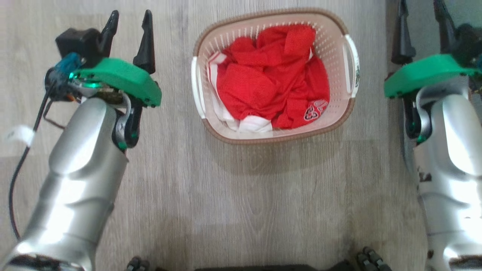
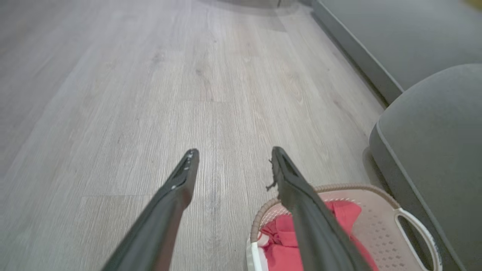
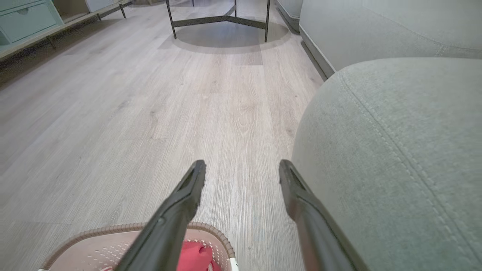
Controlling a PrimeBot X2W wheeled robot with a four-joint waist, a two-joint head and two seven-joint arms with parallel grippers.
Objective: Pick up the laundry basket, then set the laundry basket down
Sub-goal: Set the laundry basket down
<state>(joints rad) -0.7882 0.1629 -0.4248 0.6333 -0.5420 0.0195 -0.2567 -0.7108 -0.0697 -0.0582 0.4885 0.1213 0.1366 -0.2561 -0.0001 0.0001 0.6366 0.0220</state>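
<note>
Sitting on the floor (image 1: 241, 195), one laundry basket (image 1: 263, 139) is seen between left fingers (image 1: 145, 41) and right fingers (image 1: 402, 37), with two white handles (image 1: 352, 67) and red clothing (image 1: 271, 75) inside. Both finger pairs are spread apart; nothing is gripped.

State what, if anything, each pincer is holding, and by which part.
Nothing is held. The left pincer and right pincer stand open beside the cream perforated plastic laundry basket, clear of its handles.
</note>
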